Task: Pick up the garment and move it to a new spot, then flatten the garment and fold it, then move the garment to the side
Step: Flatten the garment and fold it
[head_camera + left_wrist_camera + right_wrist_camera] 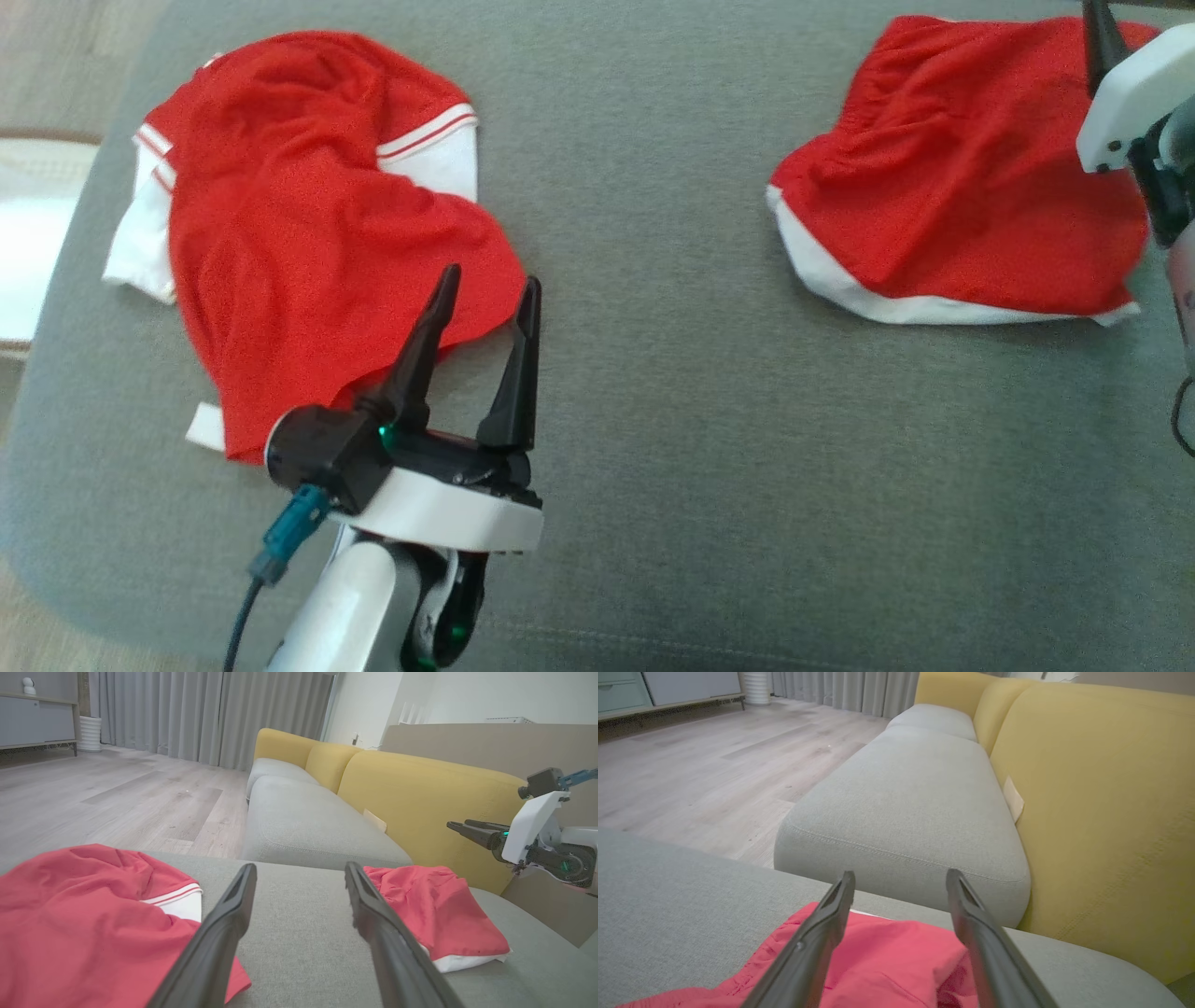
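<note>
While the garment point(299, 233) lies in a crumpled heap toward the far left corner of the grey cushion point(653, 373), its red mesh body is bunched and folded over itself. One white sleeve with red-striped trim sticks out at the cushion's left edge. The other shows on the heap's far right side. A small white patch point(203, 425) peeks from under the near hem.

The left gripper point(493, 276) sits at the garment's near right corner, fingers spread wide with nothing between them. In the head view one fingertip overlaps the red hem and the other stands at the edge of the fabric, over bare grey. Whether either finger touches the cloth cannot be told. A cable with a blue connector point(289, 532) runs from its wrist.

Well apart, toward the far right corner of the cushion, lies a smaller red piece point(962, 187) with a white band along its near edge. The right gripper point(901, 873) hangs over that piece. Its fingers also stand wide apart and hold nothing. In its wrist view red cloth shows below and between them.

Beyond the cushion's far edge a second grey seat point(915, 793) runs along a yellow sofa back point(1101, 812), with pale wood floor point(117, 798) and grey curtains point(210, 714) further off.
</note>
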Controlling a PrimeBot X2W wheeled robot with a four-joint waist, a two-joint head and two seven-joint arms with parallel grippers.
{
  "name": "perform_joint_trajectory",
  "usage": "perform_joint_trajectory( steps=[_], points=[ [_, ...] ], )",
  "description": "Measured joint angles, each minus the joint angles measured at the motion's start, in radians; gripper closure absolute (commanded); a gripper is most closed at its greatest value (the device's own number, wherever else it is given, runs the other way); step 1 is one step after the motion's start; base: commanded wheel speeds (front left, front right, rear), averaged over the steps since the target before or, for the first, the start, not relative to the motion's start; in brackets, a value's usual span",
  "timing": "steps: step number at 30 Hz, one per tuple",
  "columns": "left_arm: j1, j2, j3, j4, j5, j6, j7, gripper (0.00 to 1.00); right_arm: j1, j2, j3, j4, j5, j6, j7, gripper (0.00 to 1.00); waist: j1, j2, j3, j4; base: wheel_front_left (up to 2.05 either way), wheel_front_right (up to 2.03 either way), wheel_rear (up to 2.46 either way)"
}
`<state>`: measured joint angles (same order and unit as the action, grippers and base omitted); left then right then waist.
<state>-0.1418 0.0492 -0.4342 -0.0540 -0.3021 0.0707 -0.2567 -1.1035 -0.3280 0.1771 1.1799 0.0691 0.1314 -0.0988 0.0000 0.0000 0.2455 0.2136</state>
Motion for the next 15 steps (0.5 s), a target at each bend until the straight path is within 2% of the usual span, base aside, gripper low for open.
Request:
perform_joint_trajectory(
  steps=[8, 15],
  points=[
    [-0.006, 0.0, 0.033, -0.004, 0.011, 0.0, 0.0, 0.0, 0.031, 0.025, 0.013, -0.02, 0.077, 0.0, -0.115, 0.0, 0.0, 0.0, -0.047, -0.083, 0.0, 0.0, 0.0],
    [0.017, 0.0, 0.072, -0.025, 0.021, 0.0, 0.0, 0.0, 0.25, 0.073, -0.027, -0.208, 0.191, 0.0, -0.149, 0.0, 0.0, 0.0, -0.102, -0.179, 0.0, 0.0, 0.0]
  ],
)
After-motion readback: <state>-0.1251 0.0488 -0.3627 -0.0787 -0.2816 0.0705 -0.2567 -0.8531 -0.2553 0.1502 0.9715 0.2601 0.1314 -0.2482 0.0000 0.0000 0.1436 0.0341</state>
